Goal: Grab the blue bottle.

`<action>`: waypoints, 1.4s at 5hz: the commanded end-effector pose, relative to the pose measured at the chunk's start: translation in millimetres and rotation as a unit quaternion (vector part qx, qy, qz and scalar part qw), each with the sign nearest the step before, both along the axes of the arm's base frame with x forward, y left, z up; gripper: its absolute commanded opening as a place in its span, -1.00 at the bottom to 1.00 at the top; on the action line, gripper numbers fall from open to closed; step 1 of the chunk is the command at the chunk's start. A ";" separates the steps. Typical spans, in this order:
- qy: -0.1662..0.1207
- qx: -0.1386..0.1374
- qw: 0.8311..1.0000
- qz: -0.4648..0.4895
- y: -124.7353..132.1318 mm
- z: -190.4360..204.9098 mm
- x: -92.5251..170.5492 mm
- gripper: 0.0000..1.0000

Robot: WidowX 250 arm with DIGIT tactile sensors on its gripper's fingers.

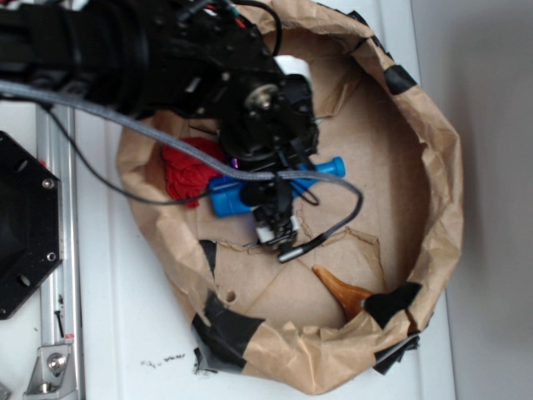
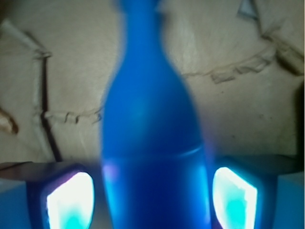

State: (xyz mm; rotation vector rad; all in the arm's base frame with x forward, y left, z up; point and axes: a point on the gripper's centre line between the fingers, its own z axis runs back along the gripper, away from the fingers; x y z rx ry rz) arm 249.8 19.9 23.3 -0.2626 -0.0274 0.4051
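Observation:
The blue bottle (image 1: 226,197) lies on its side on the cardboard floor of a brown paper nest, with its cap (image 1: 335,166) pointing right. My gripper (image 1: 279,198) hangs right over the bottle's middle and hides that part. In the wrist view the blue bottle (image 2: 150,143) fills the centre, neck pointing away, and my gripper (image 2: 152,200) straddles its body. The left pad (image 2: 71,200) and the right pad (image 2: 236,198) each stand a narrow gap off the bottle's sides, so the gripper is open.
A red wrinkly cloth lump (image 1: 187,171) touches the bottle's left end. A brown wedge-shaped piece (image 1: 341,290) lies at the nest's front right. The raised paper rim (image 1: 441,192) rings the area. A metal rail (image 1: 58,250) and a black plate (image 1: 25,225) stand at the left.

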 end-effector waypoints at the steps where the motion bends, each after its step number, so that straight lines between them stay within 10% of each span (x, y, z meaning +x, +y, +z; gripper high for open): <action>1: 0.014 0.049 0.999 0.011 -1.7 9.4 18.3 -1.00; 3: -0.008 0.126 0.990 -0.061 -17.2 108.6 27.6 -1.00; 4: -0.071 0.135 0.988 -0.008 -15.9 159.5 20.4 -1.00; 7: -0.022 0.106 0.990 0.087 -16.1 188.1 7.7 -1.00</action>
